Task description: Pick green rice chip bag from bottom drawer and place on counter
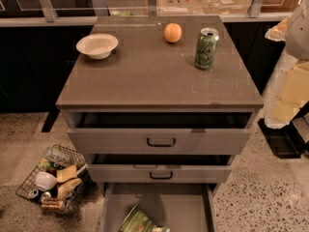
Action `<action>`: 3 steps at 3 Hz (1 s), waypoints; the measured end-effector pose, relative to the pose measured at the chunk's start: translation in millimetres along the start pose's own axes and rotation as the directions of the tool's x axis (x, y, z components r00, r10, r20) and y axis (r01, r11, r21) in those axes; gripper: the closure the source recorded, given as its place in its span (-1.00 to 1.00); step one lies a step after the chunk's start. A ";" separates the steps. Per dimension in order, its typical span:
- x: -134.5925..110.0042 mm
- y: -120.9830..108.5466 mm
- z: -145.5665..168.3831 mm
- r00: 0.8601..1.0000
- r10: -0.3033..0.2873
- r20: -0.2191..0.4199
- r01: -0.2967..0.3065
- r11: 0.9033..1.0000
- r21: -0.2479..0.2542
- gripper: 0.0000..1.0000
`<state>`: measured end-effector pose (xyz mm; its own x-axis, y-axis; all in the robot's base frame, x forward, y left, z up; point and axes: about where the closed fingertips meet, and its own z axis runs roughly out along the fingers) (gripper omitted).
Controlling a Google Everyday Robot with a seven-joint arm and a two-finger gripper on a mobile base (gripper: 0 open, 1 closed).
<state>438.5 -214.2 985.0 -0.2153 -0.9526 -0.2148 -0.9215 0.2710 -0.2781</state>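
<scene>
The gripper (282,138), seemingly the pale shape at the end of the arm (292,88), hangs to the right of the cabinet, well apart from everything. Its fingers are apart. Nothing is lifted yet: the green rice chip bag (140,222) lies in the open bottom drawer (183,204). Reaching, grasping and moving it to the counter (145,76) all remain.
</scene>
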 end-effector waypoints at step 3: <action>46.4 49.4 70.0 0.996 0.084 0.042 -0.085 0.995 0.042 -1.00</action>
<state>405.6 -235.4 895.7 -0.2777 -0.9200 -0.2765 -0.8855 0.3568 -0.2977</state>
